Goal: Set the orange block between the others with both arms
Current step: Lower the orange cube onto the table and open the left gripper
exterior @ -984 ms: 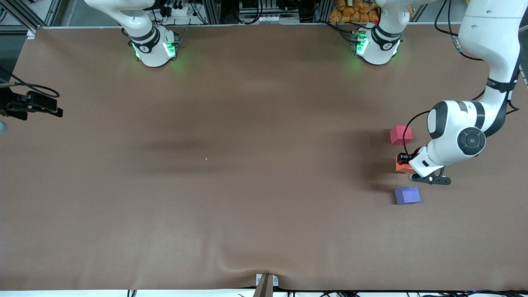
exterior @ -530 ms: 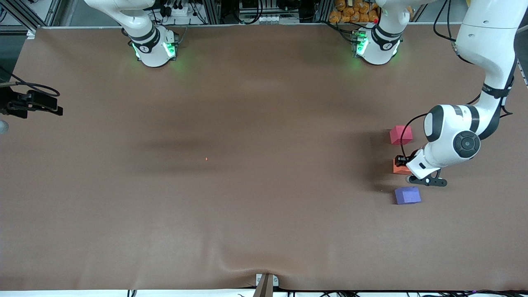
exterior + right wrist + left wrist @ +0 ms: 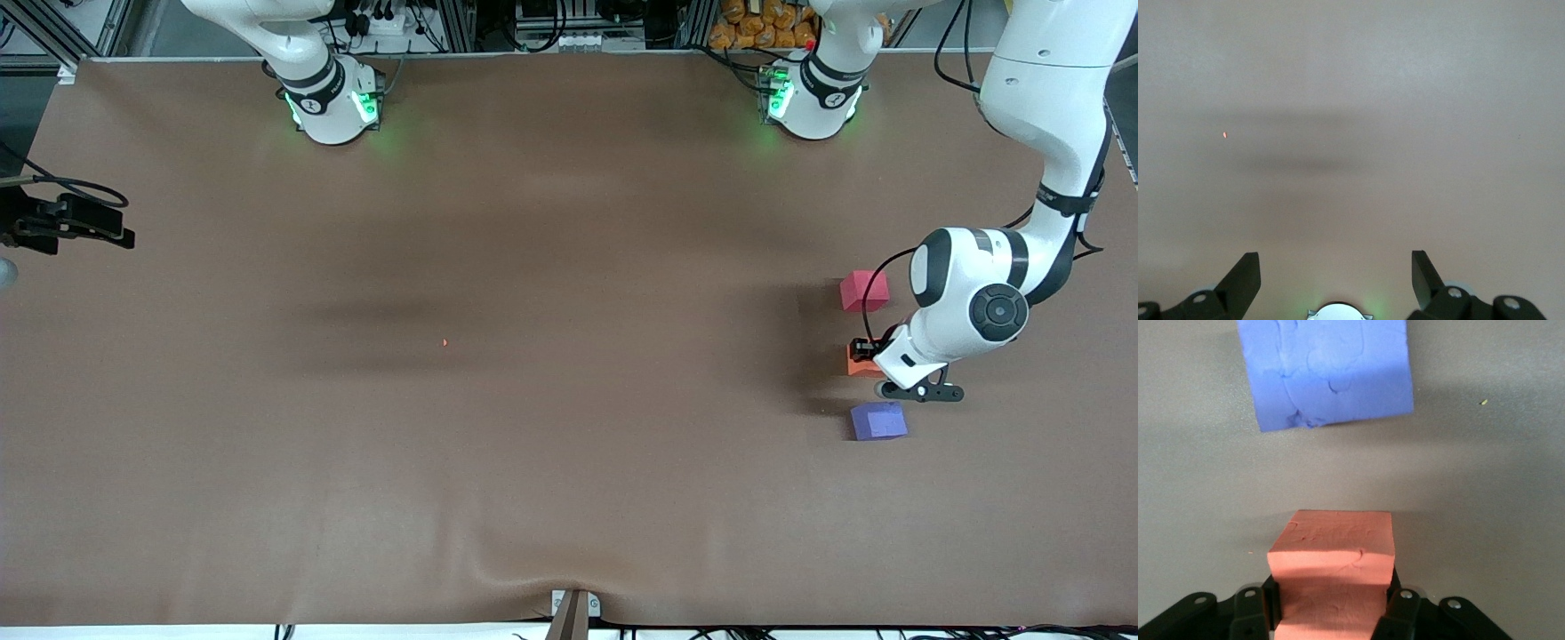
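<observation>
left gripper [image 3: 1331, 613]: you're clamping its fingers on the orange block [image 3: 1335, 577], lining it up in the gap.
orange block: sitting between pinkish-red cube [image 3: 864, 291] and purple-blue cube [image 3: 878, 420].
right gripper [image 3: 1335, 283]: waiting, fingers apart over bare bench [image 3: 533, 400].

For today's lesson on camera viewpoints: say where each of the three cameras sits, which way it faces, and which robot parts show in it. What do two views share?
Front view: high across the table, facing both bases; shows both arms.
Left wrist view: on the left arm, looking down; left gripper shut on the orange block, purple block nearby.
Right wrist view: on the right arm, over bare table; right gripper open.
Shared: front and left wrist views both show the orange block and purple block.
</observation>
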Controlling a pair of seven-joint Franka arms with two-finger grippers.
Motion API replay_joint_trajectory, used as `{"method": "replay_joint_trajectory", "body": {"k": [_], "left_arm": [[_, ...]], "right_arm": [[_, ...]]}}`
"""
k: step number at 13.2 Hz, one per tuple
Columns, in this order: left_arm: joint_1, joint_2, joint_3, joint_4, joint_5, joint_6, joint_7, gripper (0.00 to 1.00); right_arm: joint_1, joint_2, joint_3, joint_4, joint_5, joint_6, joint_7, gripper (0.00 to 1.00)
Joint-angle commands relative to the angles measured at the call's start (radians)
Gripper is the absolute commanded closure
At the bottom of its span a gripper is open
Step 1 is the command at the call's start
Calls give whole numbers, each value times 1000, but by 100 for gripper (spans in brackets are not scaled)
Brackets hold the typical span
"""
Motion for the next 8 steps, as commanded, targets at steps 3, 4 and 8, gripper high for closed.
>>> {"method": "replay_joint_trajectory", "body": {"k": [3, 4, 8], "left_arm": [[5, 9, -1, 8, 32, 8, -27, 77], [8, 9, -2, 10, 32, 8, -28, 15], [7, -11, -7, 60, 18, -13, -27, 0]], "right_arm": [[-1, -18, 3, -3, -14, -10, -7, 0], [-3, -18, 3, -3, -14, -10, -7, 0], [-6, -17, -1, 9, -15, -8, -9, 0]]}}
